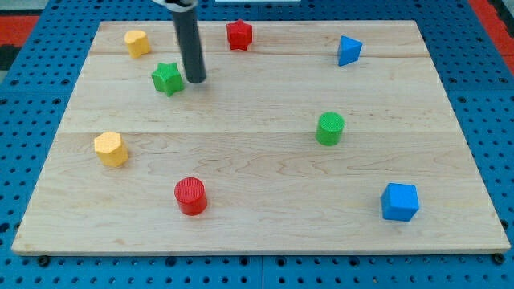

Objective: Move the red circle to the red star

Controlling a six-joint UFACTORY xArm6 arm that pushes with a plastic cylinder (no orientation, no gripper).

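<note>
- Camera view cuts my rod off at the top; my tip has no jaws, grasping nothing.
- Green star sits just left of my tip.
- Red star lies up-right of it; red circle well below.

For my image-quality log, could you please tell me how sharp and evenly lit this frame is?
Camera view: even, soft light, faint shadows under the red circle and red star; blocks look sharp, my tip slightly motion-blurred; no glare on the wooden board.
</note>
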